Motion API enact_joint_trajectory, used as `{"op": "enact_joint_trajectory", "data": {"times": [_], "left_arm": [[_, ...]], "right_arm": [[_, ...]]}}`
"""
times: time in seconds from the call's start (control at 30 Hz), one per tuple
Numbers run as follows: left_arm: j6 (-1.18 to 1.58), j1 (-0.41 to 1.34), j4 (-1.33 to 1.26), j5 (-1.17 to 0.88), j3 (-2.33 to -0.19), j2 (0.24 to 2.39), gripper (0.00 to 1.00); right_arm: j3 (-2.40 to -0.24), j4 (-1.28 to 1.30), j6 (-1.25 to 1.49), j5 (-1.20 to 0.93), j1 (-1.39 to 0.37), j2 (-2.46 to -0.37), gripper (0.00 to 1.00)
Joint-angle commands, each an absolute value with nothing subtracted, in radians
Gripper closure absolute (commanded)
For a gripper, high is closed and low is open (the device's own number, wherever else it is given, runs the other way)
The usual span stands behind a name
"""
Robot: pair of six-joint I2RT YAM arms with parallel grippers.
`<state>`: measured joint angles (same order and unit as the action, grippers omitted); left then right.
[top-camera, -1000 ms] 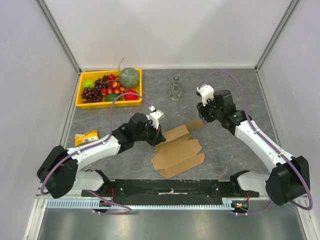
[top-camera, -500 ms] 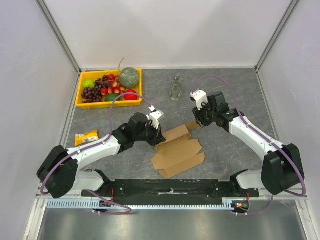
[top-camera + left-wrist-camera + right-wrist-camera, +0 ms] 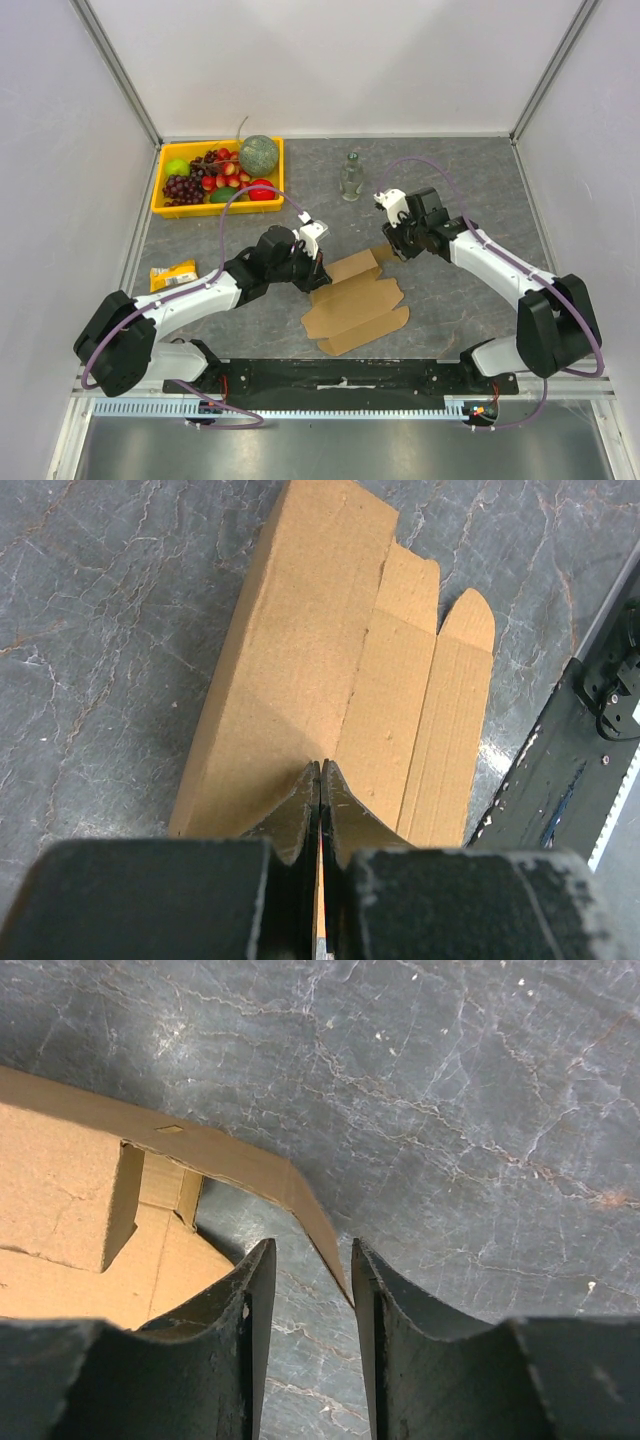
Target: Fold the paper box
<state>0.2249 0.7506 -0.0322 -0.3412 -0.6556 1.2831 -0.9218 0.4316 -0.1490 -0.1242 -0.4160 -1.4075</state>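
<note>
Brown paper box [image 3: 355, 305] lies partly folded on the grey table [image 3: 460, 180], down-right of the yellow tray [image 3: 215, 210], well apart from it, on the side toward the arm bases. It is a die-cut sheet with some of its panels and tabs still spread out. The left gripper [image 3: 318, 268] sits at the box corner closest to the tray. In the left wrist view its jaws are clenched tight [image 3: 320, 765], with a thin cardboard-coloured sliver pinched between them, so it grips the box edge; the long panels [image 3: 300, 660] run away from the fingertips. The right gripper [image 3: 395, 250] is at the box's far end from the tray, on a small end flap [image 3: 388, 252]. In the right wrist view [image 3: 312, 1250] the jaws stand apart, released, straddling that raised flap [image 3: 300, 1195]. The flap's tip is just at the inner face of one finger [image 3: 375, 1340], and I cannot tell if it presses on it. The rest of the sheet [image 3: 60, 1190] lies partly folded beside the other finger. The tray holds a melon [image 3: 258, 154], grapes [image 3: 182, 186] and other fruit. A clear bottle [image 3: 350, 177] stands upright to the right of the tray, near it. A small orange snack packet [image 3: 173, 273] lies on the near side of the tray, just below its left end.
</note>
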Motion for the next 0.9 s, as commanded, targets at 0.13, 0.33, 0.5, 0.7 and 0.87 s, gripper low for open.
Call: {"op": "enact_joint_trajectory", "data": {"times": [0.13, 0.33, 0.5, 0.7, 0.87], "left_arm": [[0.232, 0.755, -0.026, -0.348, -0.683, 1.275, 0.98], [0.233, 0.756, -0.029, -0.345, -0.675, 1.273, 0.98], [0.233, 0.755, -0.032, -0.345, -0.672, 1.278, 0.98], [0.232, 0.755, -0.034, -0.342, -0.669, 1.273, 0.98], [0.232, 0.755, -0.034, -0.342, -0.667, 1.278, 0.98]], "right_arm": [[-0.927, 0.46, -0.13, -0.089, -0.429, -1.408, 0.6], [-0.923, 0.488, -0.086, -0.08, -0.437, -1.397, 0.67], [-0.919, 0.503, -0.046, -0.103, -0.456, -1.39, 0.71], [-0.925, 0.508, 0.026, -0.103, -0.466, -1.371, 0.76], [-0.982, 0.575, 0.063, -0.118, -0.477, -1.396, 0.83]]}}
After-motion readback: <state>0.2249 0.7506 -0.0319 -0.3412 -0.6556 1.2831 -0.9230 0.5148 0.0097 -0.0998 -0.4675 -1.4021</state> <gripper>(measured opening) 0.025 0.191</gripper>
